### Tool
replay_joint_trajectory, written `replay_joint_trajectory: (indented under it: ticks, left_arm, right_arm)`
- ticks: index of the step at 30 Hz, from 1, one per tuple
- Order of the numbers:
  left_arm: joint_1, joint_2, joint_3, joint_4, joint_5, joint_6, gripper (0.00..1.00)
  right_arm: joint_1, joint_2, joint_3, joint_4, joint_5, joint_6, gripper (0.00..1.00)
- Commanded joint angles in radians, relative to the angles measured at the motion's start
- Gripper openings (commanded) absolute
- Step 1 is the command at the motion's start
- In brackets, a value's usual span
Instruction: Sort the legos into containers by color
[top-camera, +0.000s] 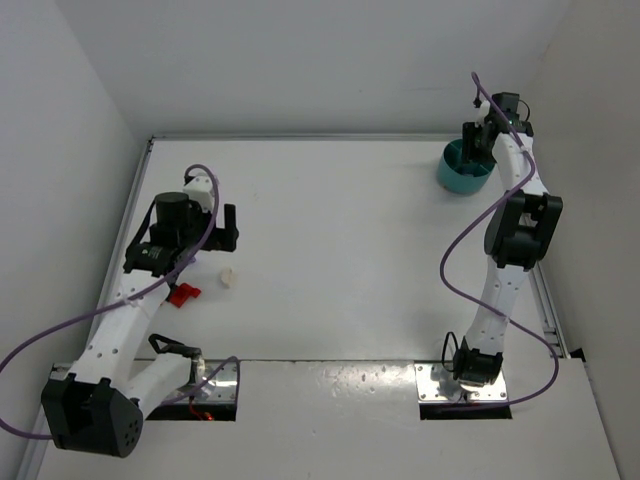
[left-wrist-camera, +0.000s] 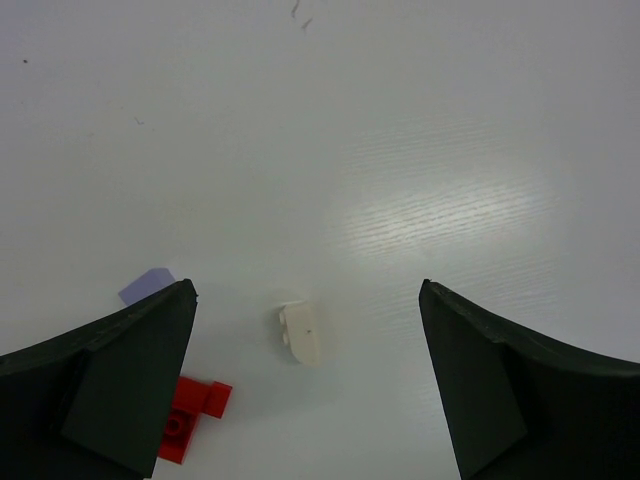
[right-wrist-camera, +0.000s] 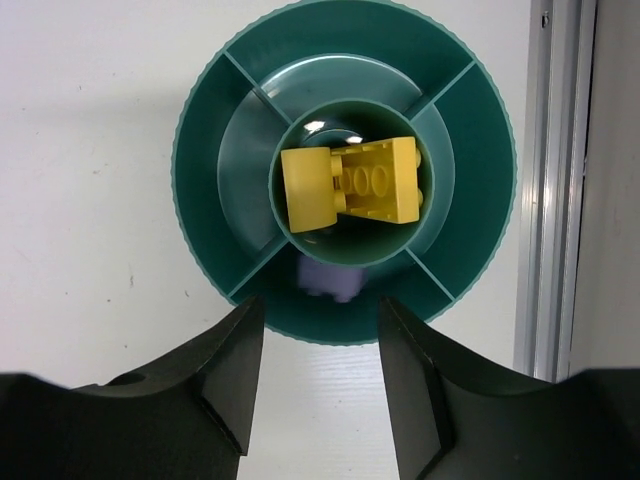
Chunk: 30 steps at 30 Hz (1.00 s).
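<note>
- Top view: the left fingers hang over the left side of the white desk. A cream brick and a red brick lie near each other on the desk, beside the left arm. A teal dish sits at the far right, with the right fingers directly above it.
- Left wrist view: the left fingers are spread wide and hold nothing. The cream brick lies on the desk between them. The red brick is partly hidden behind one finger, and a purple brick lies near its tip.
- Right wrist view: the right fingers are parted and pinch nothing. Yellow bricks fill the round centre well of the dish. A blurred purple brick shows at the near wedge, against the well's wall.
</note>
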Motion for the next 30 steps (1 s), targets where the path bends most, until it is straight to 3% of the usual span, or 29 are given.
replay_joint_trajectory:
  ticks: [1,6,9,13,18,25,30]
  left_arm:
    - [0.010,-0.025,-0.001,0.029,-0.038,-0.006,1.00]
    - [0.030,-0.046,0.011,-0.028,-0.120,0.123,1.00]
    - [0.087,-0.020,0.020,-0.101,-0.065,0.247,0.98]
    - [0.168,0.047,0.010,-0.122,-0.078,0.281,0.95]
    - [0.231,0.210,0.000,-0.071,-0.166,0.232,0.90]
    - [0.208,0.328,0.011,0.002,-0.274,0.138,0.90]
    - [0.217,0.431,0.022,0.002,-0.272,0.091,0.87]
  right_arm:
    - [-0.005,0.001,0.010,0.022,0.014,0.011,0.49]
    - [-0.005,-0.089,0.002,-0.013,-0.127,0.020,0.49]
    - [0.004,-0.164,-0.065,-0.036,-0.362,-0.026,0.49]
    - [0.038,-0.200,-0.136,-0.105,-0.503,-0.081,0.51]
    - [0.047,-0.235,-0.234,-0.084,-0.532,-0.046,0.51]
    - [0.066,-0.244,-0.274,-0.057,-0.532,-0.035,0.51]
    - [0.066,-0.244,-0.293,-0.048,-0.532,-0.026,0.51]
